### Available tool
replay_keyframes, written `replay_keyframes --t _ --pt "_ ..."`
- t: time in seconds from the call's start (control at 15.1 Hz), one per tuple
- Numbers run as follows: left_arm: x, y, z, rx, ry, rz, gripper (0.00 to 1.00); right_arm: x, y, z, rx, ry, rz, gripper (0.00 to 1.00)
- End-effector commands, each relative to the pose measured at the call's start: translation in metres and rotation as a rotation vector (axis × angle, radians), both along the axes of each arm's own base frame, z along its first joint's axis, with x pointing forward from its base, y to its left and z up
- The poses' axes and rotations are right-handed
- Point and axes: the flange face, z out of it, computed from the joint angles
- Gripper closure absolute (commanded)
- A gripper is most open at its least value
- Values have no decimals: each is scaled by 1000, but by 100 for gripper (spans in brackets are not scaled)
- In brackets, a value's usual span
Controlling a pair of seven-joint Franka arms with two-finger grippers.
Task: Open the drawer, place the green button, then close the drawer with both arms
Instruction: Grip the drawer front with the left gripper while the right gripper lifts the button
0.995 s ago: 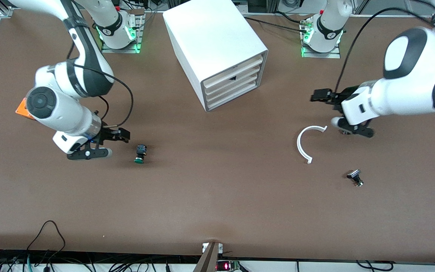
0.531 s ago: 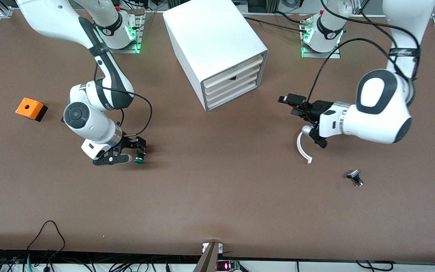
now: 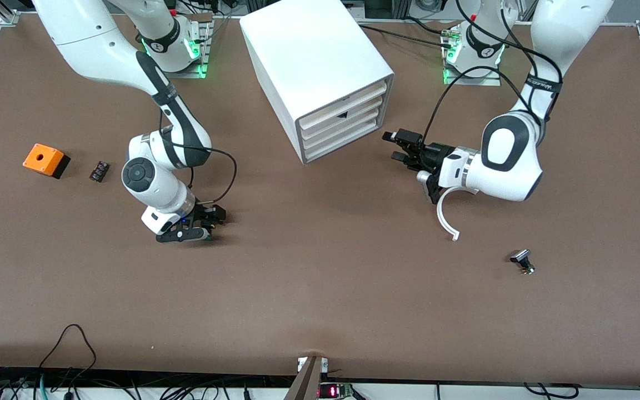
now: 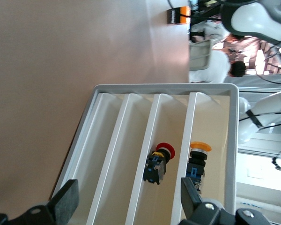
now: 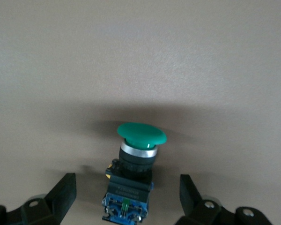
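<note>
Since a moment ago the right gripper has come down over the button, fingers spread either side of it on the table. The left gripper, also spread, has closed in on the cabinet, facing its shut drawer.

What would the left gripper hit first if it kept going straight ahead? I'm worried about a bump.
Most likely the cabinet's drawer fronts: the open left gripper points straight at them, nothing between.
</note>
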Motion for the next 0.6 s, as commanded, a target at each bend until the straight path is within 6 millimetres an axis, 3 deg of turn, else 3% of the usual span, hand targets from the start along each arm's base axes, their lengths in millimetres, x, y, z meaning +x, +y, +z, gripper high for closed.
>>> replay_keyframes --t 0.0,0.13,0.33,0.4,0.53 --pt "-29 -18 -45 -121 -9 26 6 -3 4 3 6 -8 -6 29" --pt "-45 -21 -74 -162 8 32 8 -3 5 3 8 -9 -5 56" --pt "-59 -30 -102 -226 -21 19 19 -3 5 3 9 -9 -6 93" --pt "-62 -30 -109 -230 -18 17 20 -3 5 4 9 -11 -8 100" --pt "-68 -35 -119 -240 -2 18 24 0 5 12 13 -23 -11 100"
